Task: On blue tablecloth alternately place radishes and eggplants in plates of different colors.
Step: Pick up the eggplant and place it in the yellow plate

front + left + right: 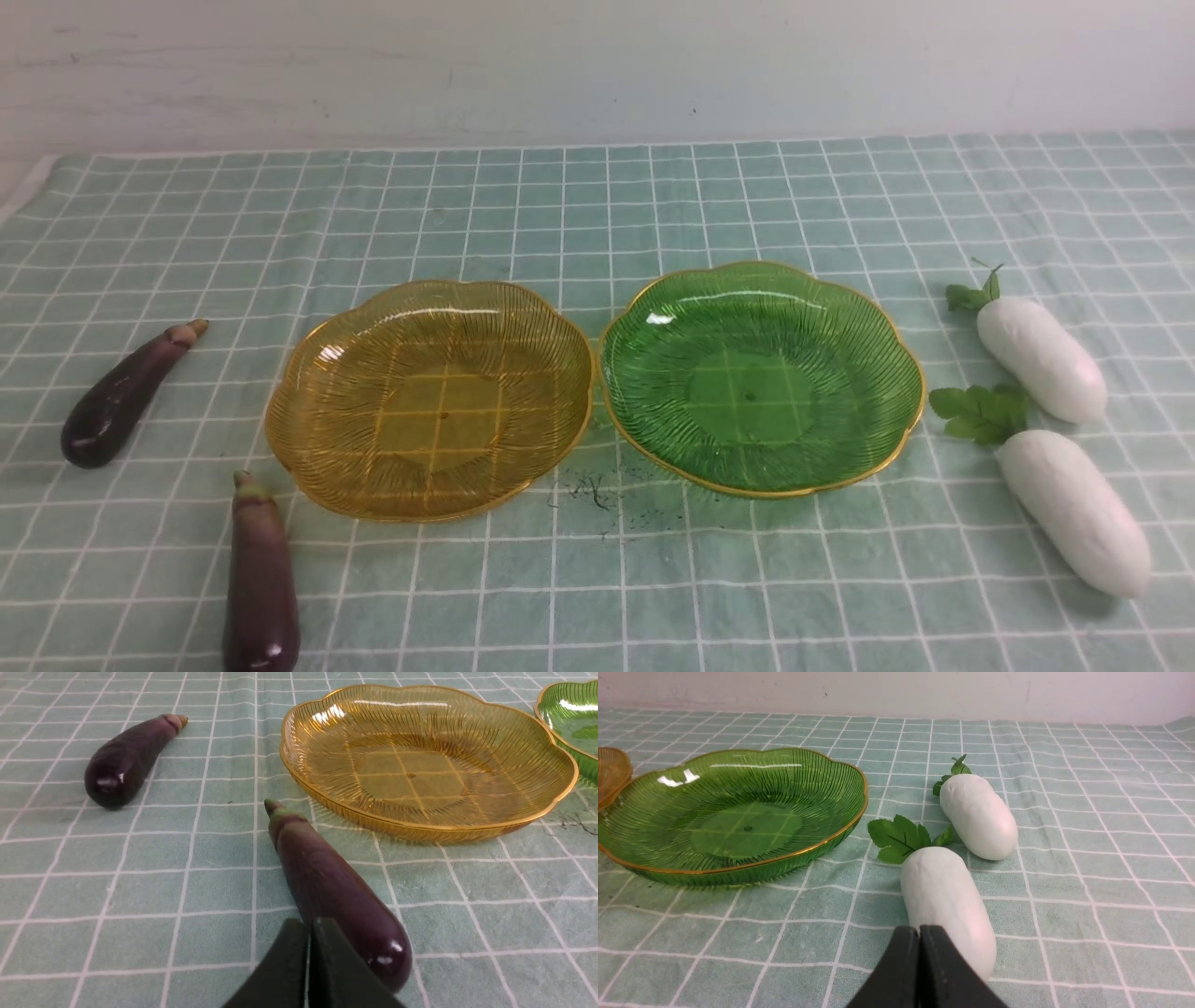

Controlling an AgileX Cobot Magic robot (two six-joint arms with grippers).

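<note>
The amber plate point(322, 439) and the green plate point(878, 373) sit side by side, both empty, on the blue tablecloth point(597, 205). Two eggplants lie left of the amber plate: a far one point(121, 392) and a near one point(260, 583). Two radishes lie right of the green plate: a far one point(1041, 359) and a near one point(1074, 511). No gripper shows in the front view. My left gripper point(309, 926) is shut and empty, just short of the near eggplant point(336, 891). My right gripper point(919, 931) is shut and empty, just short of the near radish point(945, 900).
A pale wall point(597, 65) runs along the cloth's far edge. Dark specks point(593, 490) lie on the cloth between the two plates' near rims. The cloth's left edge point(28, 182) shows at the far left corner.
</note>
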